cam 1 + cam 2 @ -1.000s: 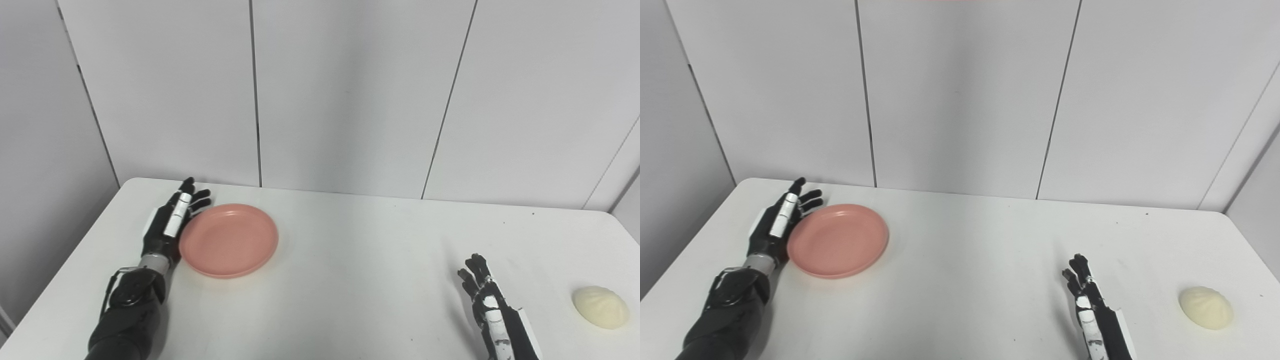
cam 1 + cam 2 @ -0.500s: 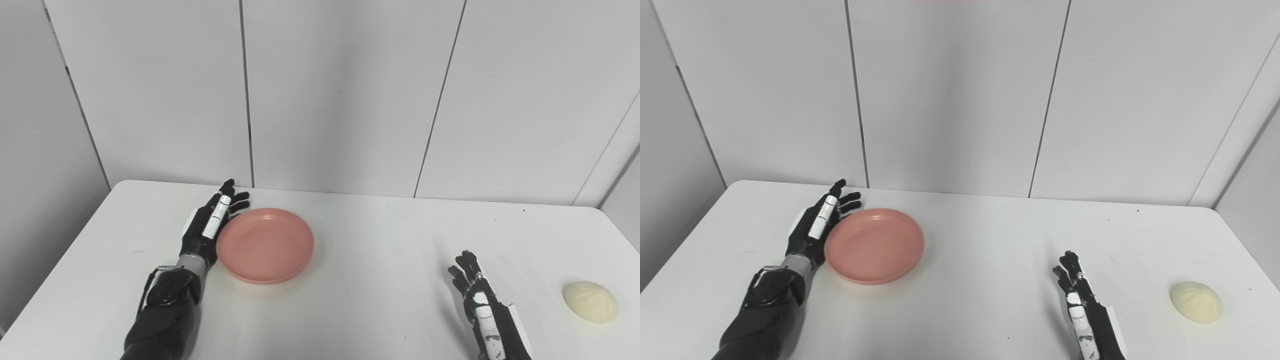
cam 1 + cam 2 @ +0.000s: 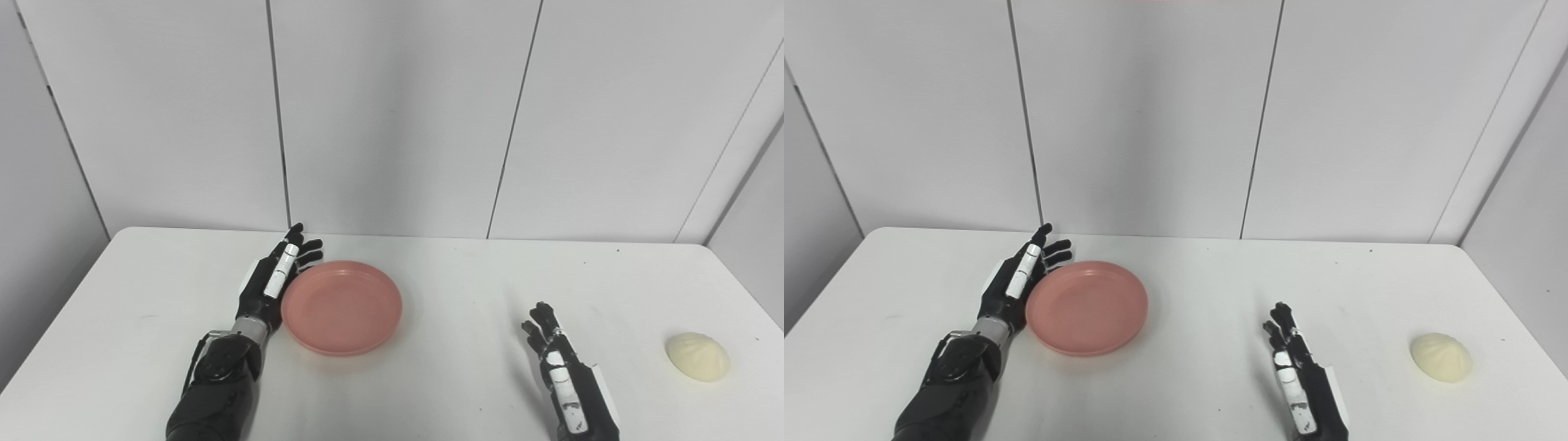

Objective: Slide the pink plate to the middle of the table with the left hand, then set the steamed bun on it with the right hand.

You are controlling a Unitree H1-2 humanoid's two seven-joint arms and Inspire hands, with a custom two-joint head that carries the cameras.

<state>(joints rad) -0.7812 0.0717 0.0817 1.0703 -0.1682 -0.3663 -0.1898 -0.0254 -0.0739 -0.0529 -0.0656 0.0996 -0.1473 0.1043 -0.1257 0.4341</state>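
Note:
The pink plate (image 3: 342, 306) lies on the white table (image 3: 465, 282), a little left of the middle. My left hand (image 3: 271, 286) is open, fingers stretched out flat, and rests its inner side against the plate's left rim. My right hand (image 3: 560, 367) is open and empty, standing edge-on near the table's front right. The pale steamed bun (image 3: 698, 357) lies on the table to the right of that hand, a clear gap away. The same things show in the right eye view: the plate (image 3: 1087, 307), the bun (image 3: 1441, 358).
White wall panels (image 3: 392, 122) stand right behind the table's far edge. The table's right edge runs close to the bun. Nothing else lies on the table.
My left hand has pushed the pink plate to the right across the table. The camera has also panned, shifting the whole picture left. The right hand and bun have stayed in place.

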